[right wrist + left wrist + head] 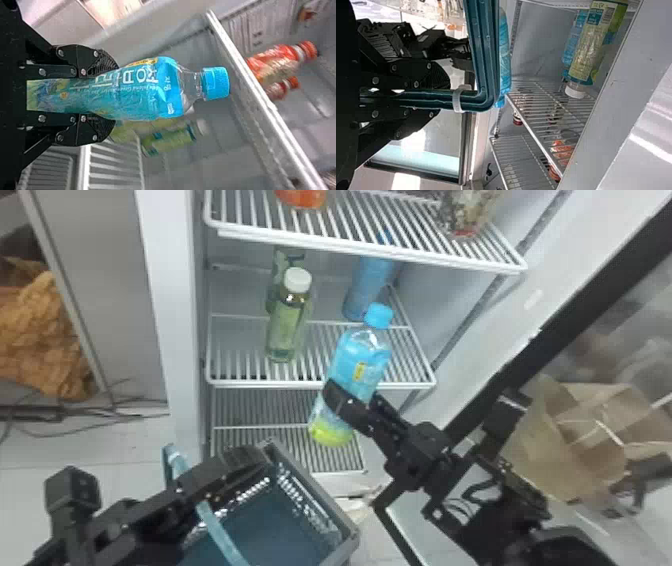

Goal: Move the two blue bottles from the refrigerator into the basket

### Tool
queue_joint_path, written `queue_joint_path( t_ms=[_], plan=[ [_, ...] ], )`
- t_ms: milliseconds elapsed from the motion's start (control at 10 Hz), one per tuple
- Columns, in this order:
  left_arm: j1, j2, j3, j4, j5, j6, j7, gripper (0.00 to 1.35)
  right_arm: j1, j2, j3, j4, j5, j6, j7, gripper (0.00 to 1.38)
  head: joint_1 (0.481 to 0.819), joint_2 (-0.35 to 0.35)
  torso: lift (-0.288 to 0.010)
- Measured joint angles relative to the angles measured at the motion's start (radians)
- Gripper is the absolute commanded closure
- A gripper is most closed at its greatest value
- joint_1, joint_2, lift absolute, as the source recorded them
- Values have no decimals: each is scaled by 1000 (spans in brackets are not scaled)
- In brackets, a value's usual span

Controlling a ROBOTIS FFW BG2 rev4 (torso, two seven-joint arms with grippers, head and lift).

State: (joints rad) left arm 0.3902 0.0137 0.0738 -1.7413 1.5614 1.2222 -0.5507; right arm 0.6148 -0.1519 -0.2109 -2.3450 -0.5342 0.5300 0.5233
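Observation:
My right gripper [352,405] is shut on the lower part of a blue bottle [362,350], tilted cap-up in front of the middle shelf. The right wrist view has this gripper [105,95] with its fingers on both sides of the blue bottle [138,91]. A second blue bottle [370,282] stands at the back right of the middle shelf. Below and left, my left gripper [220,475] is at the basket [340,515]; in the left wrist view this gripper [441,95] is shut on the basket's teal handle [484,51].
Two greenish bottles [285,330] stand on the left of the middle shelf [320,383]. Above it, the upper shelf [370,250] bears an orange-red item and a patterned package. A brown paper bag [575,440] is at the right, beyond the black-edged door.

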Motion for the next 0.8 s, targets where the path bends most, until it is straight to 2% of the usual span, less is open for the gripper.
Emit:
queue_joint_path(
  t_ms=[400, 700, 800],
  plan=[
    [0, 0, 0, 0, -1, 0, 1, 1164, 17, 0, 36, -62, -43, 172, 72, 1276, 695, -219, -216],
    [0, 0, 0, 0, -2, -4, 1, 1164, 33, -5, 41, -76, -54, 316, 104, 1271, 695, -197, -216],
    [0, 0, 1, 0, -2, -6, 2, 1164, 33, -9, 47, -71, -55, 354, 110, 1139, 695, -189, -216]
  ],
)
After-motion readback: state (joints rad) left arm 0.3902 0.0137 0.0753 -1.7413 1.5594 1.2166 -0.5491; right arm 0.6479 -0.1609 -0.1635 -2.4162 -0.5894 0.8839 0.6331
